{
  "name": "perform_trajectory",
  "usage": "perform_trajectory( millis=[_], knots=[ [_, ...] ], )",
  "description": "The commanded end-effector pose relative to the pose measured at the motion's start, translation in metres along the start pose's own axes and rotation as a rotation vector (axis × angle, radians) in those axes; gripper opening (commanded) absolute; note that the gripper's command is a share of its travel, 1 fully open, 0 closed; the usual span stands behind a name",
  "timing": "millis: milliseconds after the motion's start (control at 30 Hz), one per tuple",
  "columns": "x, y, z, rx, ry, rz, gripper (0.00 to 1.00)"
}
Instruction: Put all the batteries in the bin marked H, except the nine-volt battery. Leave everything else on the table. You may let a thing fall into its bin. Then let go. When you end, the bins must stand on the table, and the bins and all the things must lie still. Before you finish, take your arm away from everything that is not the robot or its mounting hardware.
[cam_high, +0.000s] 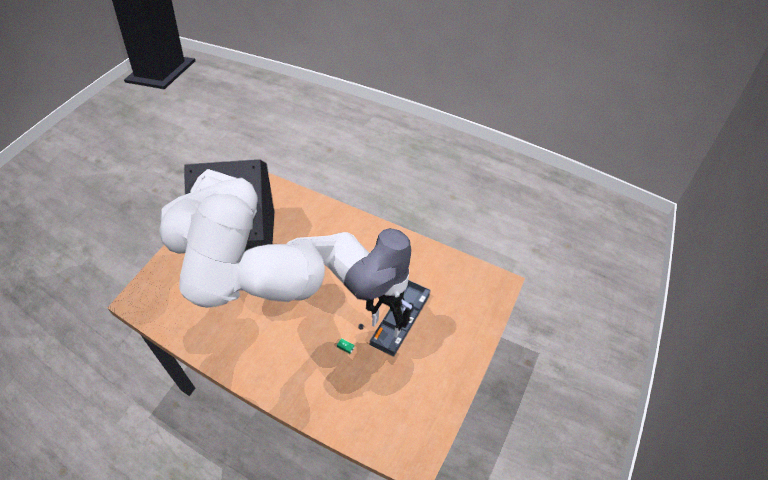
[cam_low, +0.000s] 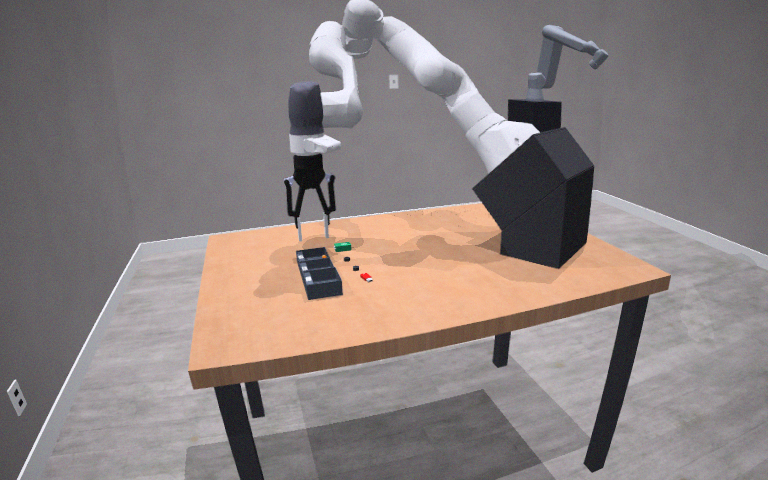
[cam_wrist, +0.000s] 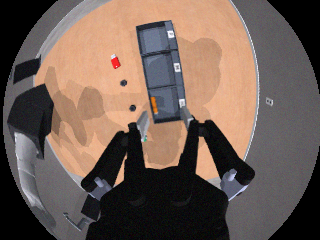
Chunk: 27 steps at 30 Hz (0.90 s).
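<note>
Hand (cam_low: 310, 230) open above bin (cam_low: 320, 281) — holding nothing.

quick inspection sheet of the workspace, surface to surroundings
surface: wooden table, arm shadows across it
job's things: dark three-compartment bin row; orange item lies in the end compartment under the gripper; two small black round items on the table beside the bins
clutter: green block, small red item
grippers: gripper open above the bins, holding nothing
cables: nothing seen
surroundings: dark arm pedestal, grey floor, black stand beyond the table
</note>
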<state>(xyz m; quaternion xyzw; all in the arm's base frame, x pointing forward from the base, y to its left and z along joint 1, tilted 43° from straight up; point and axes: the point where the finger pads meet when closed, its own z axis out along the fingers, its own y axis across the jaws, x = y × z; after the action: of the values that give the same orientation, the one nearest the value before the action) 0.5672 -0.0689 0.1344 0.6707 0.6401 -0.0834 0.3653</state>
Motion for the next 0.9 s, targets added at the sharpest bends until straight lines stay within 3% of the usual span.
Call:
perform_trajectory(
  millis=[0,867],
  knots=[
    [0.003,0.000,-0.014,0.003,0.009,-0.007,1.00],
    [0.002,0.000,-0.102,0.003,0.009,-0.007,1.00]
  ],
)
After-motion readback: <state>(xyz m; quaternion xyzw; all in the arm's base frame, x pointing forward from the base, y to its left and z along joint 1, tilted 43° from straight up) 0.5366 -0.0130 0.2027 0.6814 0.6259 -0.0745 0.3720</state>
